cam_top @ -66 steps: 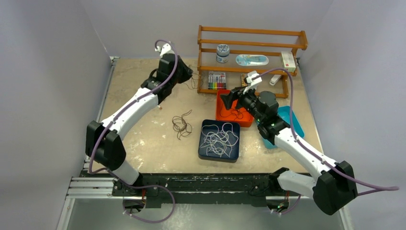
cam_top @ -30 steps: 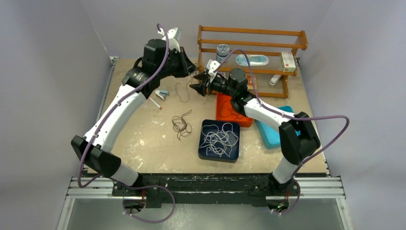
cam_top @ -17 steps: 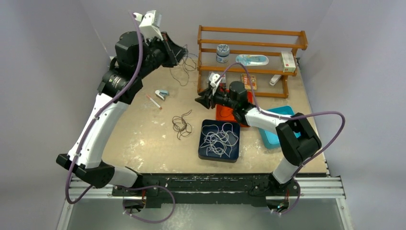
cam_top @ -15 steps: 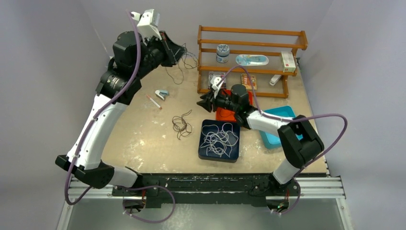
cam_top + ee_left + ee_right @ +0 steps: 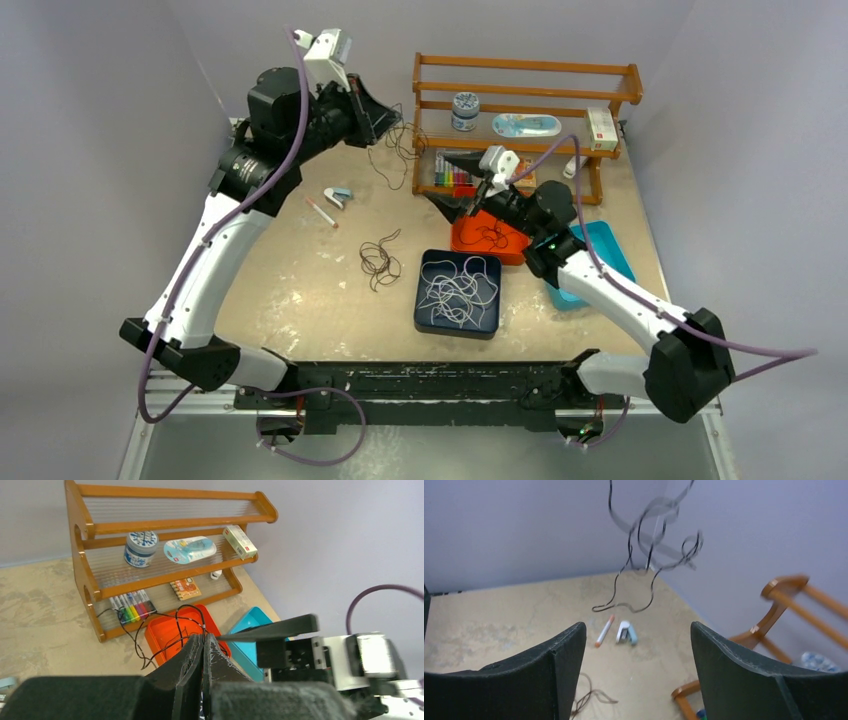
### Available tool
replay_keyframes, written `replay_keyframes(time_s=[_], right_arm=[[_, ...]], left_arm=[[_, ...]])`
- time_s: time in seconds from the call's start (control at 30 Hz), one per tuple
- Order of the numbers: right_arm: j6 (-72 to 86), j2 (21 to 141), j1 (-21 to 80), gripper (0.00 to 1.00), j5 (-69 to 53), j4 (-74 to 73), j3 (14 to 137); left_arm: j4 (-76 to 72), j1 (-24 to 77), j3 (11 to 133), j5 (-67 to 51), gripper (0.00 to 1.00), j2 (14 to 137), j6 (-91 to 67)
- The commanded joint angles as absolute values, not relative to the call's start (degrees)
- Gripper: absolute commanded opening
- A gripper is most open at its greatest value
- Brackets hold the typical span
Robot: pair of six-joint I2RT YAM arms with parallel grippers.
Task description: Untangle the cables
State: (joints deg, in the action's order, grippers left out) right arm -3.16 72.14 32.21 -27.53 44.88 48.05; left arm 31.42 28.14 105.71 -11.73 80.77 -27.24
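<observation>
Table, top view: speckled beige table (image 5: 300, 300) carries a thin brown cable coil (image 5: 378, 262); pale grey cables (image 5: 458, 290) knotted in a dark blue square tray (image 5: 455, 331); dark cables (image 5: 492, 238) in an orange tray (image 5: 461, 236).
Left wrist: my left claw (image 5: 202, 647), pressed together, pinches a thin black curly cable (image 5: 202, 625) aloft.
Right wrist: my right claw (image 5: 636, 645) spread, empty, short of it.
Progress: partly sorted, I judge; knots remain.

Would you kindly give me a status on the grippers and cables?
Left gripper shut on dark cable, held aloft. Right gripper open, empty. Wooden rack near the dangling strand.
</observation>
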Motion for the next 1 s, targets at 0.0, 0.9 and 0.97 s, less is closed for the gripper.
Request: replay_keyframes(time_s=[0.0, 0.9, 0.97], right_arm=[[-6.8, 69.0, 32.2, 0.8, -28.6, 45.5, 53.4], [-5.5, 83.9, 32.2, 0.48, -32.8, 41.8, 68.7], [-4.9, 83.1, 32.2, 0.37, -32.2, 43.1, 67.7]], left_arm=[[29.6, 27.8, 104.4, -16.1, 0.0, 81.0, -25.7], [27.2, 27.8, 100.8, -20.4, 0.0, 81.2, -26.6], [27.3, 27.8, 100.7, -20.3, 0.0, 81.2, -26.5]])
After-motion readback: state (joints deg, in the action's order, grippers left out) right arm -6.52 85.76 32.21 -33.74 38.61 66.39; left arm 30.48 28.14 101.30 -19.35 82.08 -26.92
